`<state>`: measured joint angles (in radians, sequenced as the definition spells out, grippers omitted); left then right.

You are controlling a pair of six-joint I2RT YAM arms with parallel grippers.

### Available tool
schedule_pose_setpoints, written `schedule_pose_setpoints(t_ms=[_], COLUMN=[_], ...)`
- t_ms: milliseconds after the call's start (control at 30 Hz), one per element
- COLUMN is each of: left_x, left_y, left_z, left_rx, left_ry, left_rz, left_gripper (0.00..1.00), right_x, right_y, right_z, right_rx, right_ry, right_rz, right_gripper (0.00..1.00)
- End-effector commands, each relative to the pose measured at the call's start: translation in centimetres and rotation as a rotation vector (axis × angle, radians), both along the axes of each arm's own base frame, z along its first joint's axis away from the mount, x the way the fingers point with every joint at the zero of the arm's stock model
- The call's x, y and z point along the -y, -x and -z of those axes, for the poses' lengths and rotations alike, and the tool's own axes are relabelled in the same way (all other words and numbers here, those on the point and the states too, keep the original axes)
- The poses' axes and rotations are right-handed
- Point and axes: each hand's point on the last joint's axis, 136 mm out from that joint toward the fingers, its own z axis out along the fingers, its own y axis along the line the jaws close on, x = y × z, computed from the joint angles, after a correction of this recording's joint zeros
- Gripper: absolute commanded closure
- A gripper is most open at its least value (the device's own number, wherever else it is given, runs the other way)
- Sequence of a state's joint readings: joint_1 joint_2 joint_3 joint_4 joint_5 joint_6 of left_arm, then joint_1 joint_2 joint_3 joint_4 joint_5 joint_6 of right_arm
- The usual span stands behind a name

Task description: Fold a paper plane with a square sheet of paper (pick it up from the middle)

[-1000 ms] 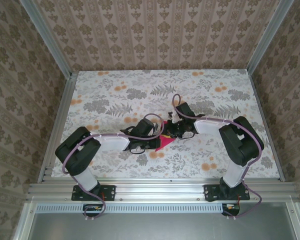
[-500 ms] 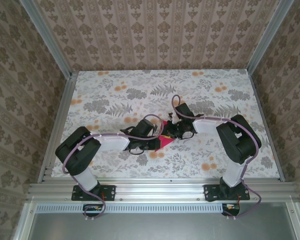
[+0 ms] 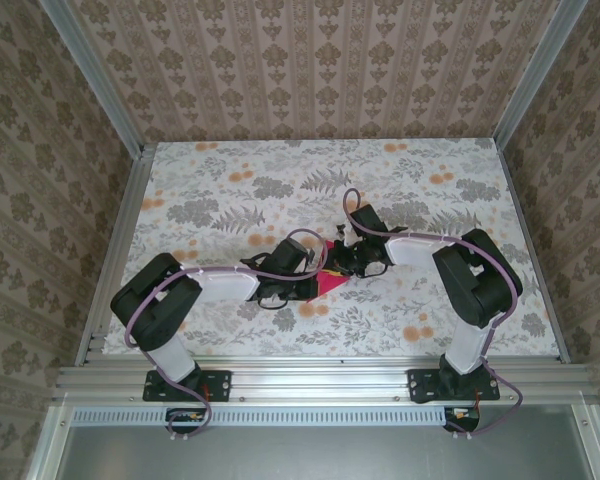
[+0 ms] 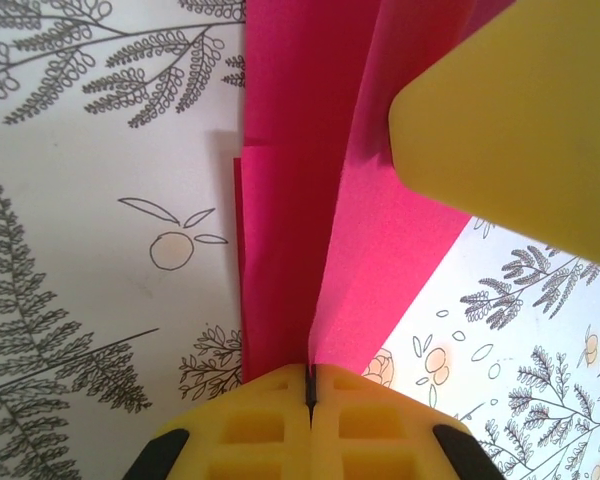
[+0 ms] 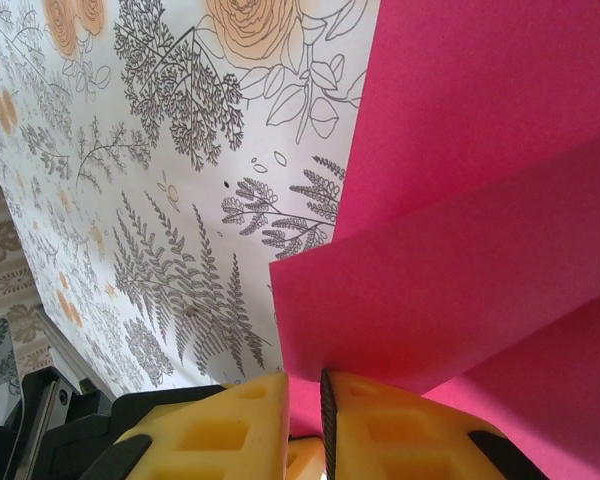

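Walls: patterned wallpaper panels set in an aluminium frame stand round the bench on three sides.
Bench: a floral-printed top, with grey ferns and orange blossoms running up to the walls.
Left arm: the left arm reaches low from its base at the near left corner, in toward the middle.
Right arm: the right arm bends in from the near right and meets the other arm at the middle.
Pink paper: the pink paper sits at the middle of the bench, between the two end effectors, partly folded into several layers. The left wrist view shows a flap rising from a crease, with a flatter layer beside it on the print. The right wrist view shows one folded layer lying over another.
Left end effector: the left end effector has its yellow fingers pressed together, clamped on the paper's crease.
Right end effector: the right end effector has its yellow fingers slightly apart, with the edge of a folded layer between them.
Yellow pad: a yellow pad fills the upper right corner of the left wrist view, in front of the paper.
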<state>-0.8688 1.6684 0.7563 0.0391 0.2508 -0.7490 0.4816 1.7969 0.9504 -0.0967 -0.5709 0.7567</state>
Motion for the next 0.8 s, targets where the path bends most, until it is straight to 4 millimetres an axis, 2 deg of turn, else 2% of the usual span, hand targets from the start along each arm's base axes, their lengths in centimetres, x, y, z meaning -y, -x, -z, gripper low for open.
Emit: schedule_pose_setpoints(t_ms=[0, 167, 333, 767], left_x=[-0.2, 1.2, 2.0, 0.4], left_y=[0.0, -0.1, -0.2, 0.1], left_z=[-0.3, -1.4, -1.8, 0.5], left_rx=[-0.007, -0.031, -0.060, -0.115], left_ry=[0.026, 0.114, 0.174, 0.125], left_rz=[-0.009, -0.004, -0.027, -0.073], left_gripper=[1.00, 1.00, 1.00, 1.00], right_x=[0.3, 0.0, 0.2, 0.9], right_y=[-0.6, -0.7, -0.5, -0.7], right_z=[0.1, -0.6, -0.4, 1.6], right_rx=[0.007, 0.018, 0.015, -0.007], right_ry=[0.031, 0.021, 0.031, 0.089], right_rz=[-0.001, -0.021, -0.021, 0.000], right_gripper=[0.82, 0.82, 0.81, 0.83])
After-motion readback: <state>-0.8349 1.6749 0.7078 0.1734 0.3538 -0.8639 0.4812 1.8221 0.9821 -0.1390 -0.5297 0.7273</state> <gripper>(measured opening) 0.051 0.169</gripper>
